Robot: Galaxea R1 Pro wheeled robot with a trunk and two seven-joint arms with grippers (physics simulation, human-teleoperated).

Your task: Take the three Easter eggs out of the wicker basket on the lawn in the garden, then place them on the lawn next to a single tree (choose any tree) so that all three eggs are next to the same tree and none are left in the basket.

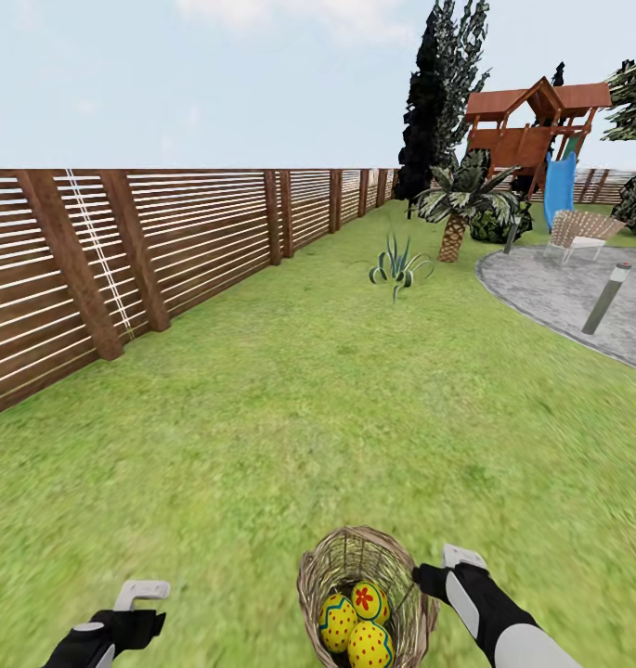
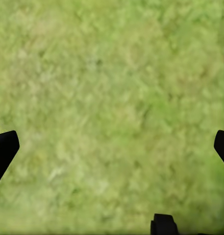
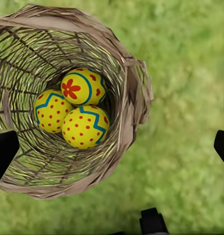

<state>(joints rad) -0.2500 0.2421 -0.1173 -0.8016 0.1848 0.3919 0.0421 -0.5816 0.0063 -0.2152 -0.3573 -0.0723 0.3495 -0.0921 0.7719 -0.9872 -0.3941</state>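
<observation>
The lawn [image 1: 290, 417] spreads out ahead of me, mottled green, with the slatted brown fence [image 1: 169, 241] along its left edge and a grey paved patio [image 1: 568, 297] off to the right. Far back stand a wooden playset [image 1: 531, 130] with a blue slide, a dark tall tree [image 1: 443, 83] and a small palm [image 1: 459, 199]; a spiky plant [image 1: 398, 266] grows in the grass before them. I can read no writing or labels anywhere.

The wicker basket [image 1: 359, 566] sits on the grass just in front of me, between my two arms and closer to the right one. It is round, deep, brown, open-weave. From my right wrist its rim [image 3: 136, 83] looks frayed and uneven. All three Easter eggs [image 3: 75, 107] lie together at its bottom, touching: bright yellow, two with blue zigzags and red dots, one with a red flower inside a blue ring.

My right gripper [image 1: 447, 568] hangs just beside the basket's rim, forearm angled in from the lower right, fingers spread wide and holding nothing. My left gripper [image 1: 136, 598] hovers low over bare grass, well apart from the basket, also spread wide and empty.
</observation>
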